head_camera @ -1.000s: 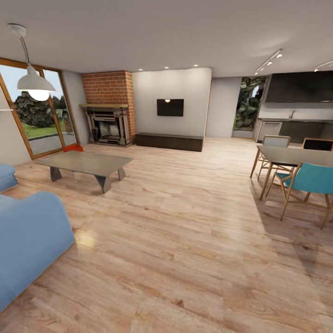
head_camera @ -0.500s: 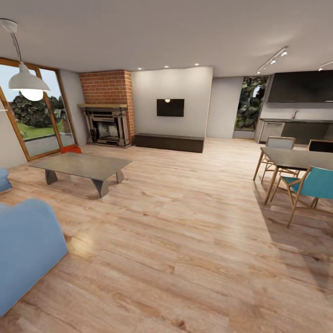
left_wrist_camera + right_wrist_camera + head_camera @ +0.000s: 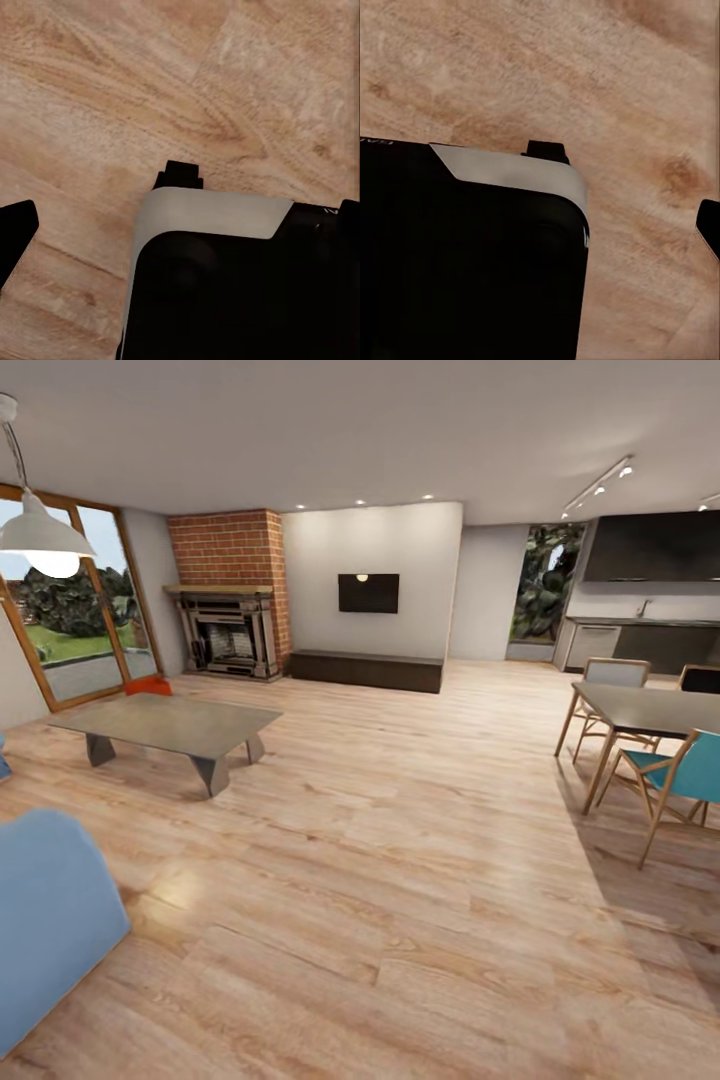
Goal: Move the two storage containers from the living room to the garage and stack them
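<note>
One orange-red storage container point(image 3: 148, 685) shows as a small patch on the wood floor behind the far corner of the coffee table point(image 3: 170, 723), near the glass door in the living room. My left gripper point(image 3: 180, 225) hangs over wood planks beside my own dark body, with one black fingertip point(image 3: 16, 229) at the picture's edge, spread wide and holding nothing. The right gripper point(image 3: 536, 217) is the same, its black fingertip point(image 3: 709, 223) at the edge and nothing held.
A blue sofa point(image 3: 45, 920) fills the near left. The brick fireplace point(image 3: 228, 595) and a dark low cabinet point(image 3: 365, 667) stand along the far wall. A dining table point(image 3: 650, 710) with chairs is at the right. Open wood floor point(image 3: 400, 840) runs ahead.
The whole view has moved forward into the room: the sofa and coffee table slid left, the dining set slid right. Nothing in the room itself moved.
</note>
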